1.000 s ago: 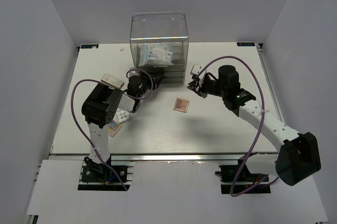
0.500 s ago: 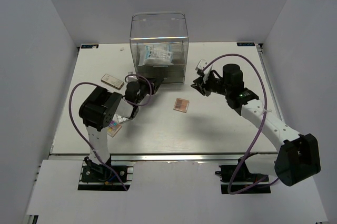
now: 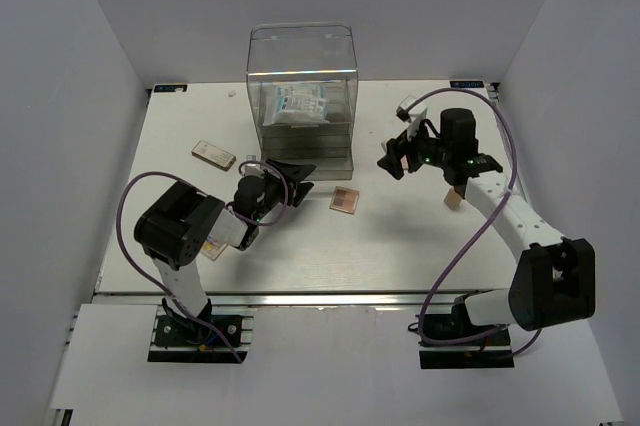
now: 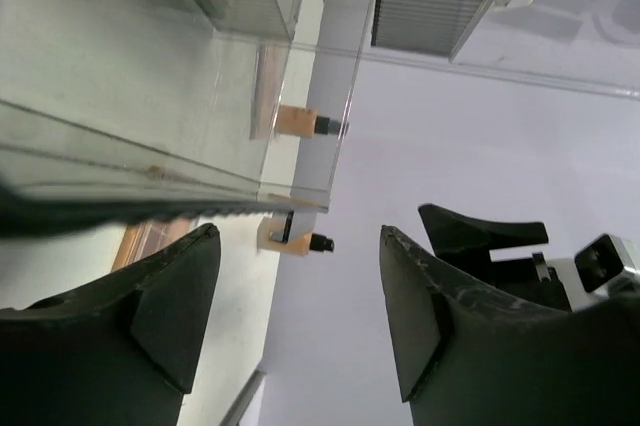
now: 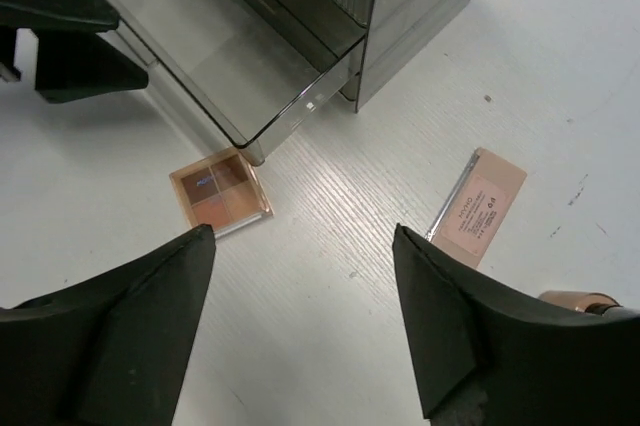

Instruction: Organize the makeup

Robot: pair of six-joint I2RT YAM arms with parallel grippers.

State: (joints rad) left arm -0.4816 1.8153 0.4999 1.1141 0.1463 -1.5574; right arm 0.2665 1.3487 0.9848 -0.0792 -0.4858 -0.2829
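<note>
Makeup lies scattered around a clear acrylic drawer box (image 3: 302,66) at the far side of the table, a lower drawer (image 3: 325,158) pulled out. Both arms hover with fingers spread and nothing between them. The left gripper (image 3: 295,174) is just before the drawer and the right gripper (image 3: 392,156) is off the box's right side. A white-blue packet (image 3: 300,104) sits in the box's top compartment; it looks soft, light and crinkly. One peach palette (image 3: 214,154) rests left of the box, a second peach palette (image 5: 478,208) lies to the right, and a brown four-pan palette (image 3: 344,200) lies just in front of the drawer. These flat cases are likely light, stiff and slick, with breakable powder, so pinching across opposite edges seems safest. A tan dark-capped bottle (image 4: 297,238) appears to stand upright to the right of the box; it may topple, so it is best gripped around the body.
</note>
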